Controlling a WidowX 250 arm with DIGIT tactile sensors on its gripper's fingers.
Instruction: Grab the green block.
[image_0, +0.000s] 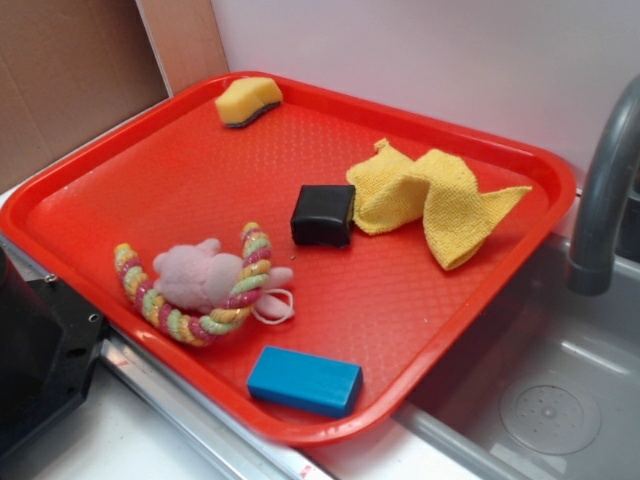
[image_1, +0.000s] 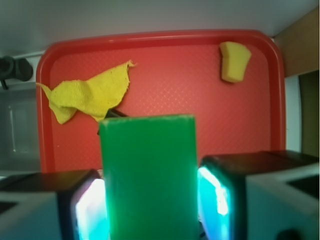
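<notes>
In the wrist view the green block (image_1: 147, 170) stands between my two fingers and fills the middle of the frame. My gripper (image_1: 150, 205) is shut on it, with the left pad (image_1: 90, 207) and right pad (image_1: 215, 197) pressed against its sides. It is held well above the red tray (image_1: 165, 95). The exterior view shows neither the gripper nor the green block.
On the red tray (image_0: 150, 170) lie a black block (image_0: 322, 215), a blue block (image_0: 304, 381), a yellow cloth (image_0: 440, 200), a yellow sponge (image_0: 248, 100) and a pink plush with a rope ring (image_0: 200, 280). A grey faucet (image_0: 605, 190) and a sink stand at the right.
</notes>
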